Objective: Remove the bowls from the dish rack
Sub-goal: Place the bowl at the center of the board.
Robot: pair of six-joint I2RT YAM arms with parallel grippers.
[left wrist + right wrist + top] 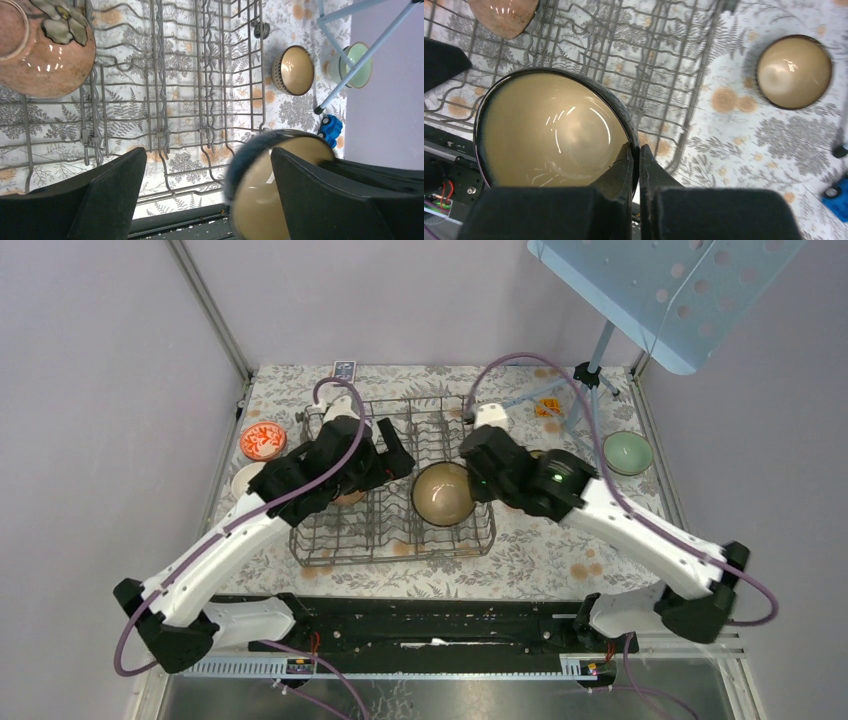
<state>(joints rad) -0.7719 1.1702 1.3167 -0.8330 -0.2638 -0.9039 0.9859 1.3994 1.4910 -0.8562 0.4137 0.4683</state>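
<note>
**Hidden or cut off.** From overhead, the left arm covers most of the pink bowl [348, 498]. It also covers part of a white dish [243, 478] left of the rack [330, 540]; I cannot tell whether that dish is a bowl. The right arm hides nearly all of the second tan bowl [794, 71], which shows clearly only in the wrist views. Whether the held bowl touches the tines or hangs clear of them cannot be made out.

**Count.** There is one rack. Four bowls are certain: the tan bowl [443, 493], the pink bowl, the second tan bowl and a green bowl [627, 452]. Two are at the rack and two sit on the surface [560, 550].

**Orientation.**
- The rack lies flat at mid-surface. It looks slightly longer left to right, and its wire rows run near to far.
- The tan bowl is over the rack's near right part, tilted, with its mouth turned up toward the overhead view.
- The pink bowl sits in the rack's left part, with its foot ring facing the left wrist camera.

**Hands.**
- The right hand [636, 160] pinches the tan bowl's rim, one finger inside and one outside.
- The left hand [207, 155] is spread wide and holds nothing. It hangs above the rack, near the pink bowl.
</note>
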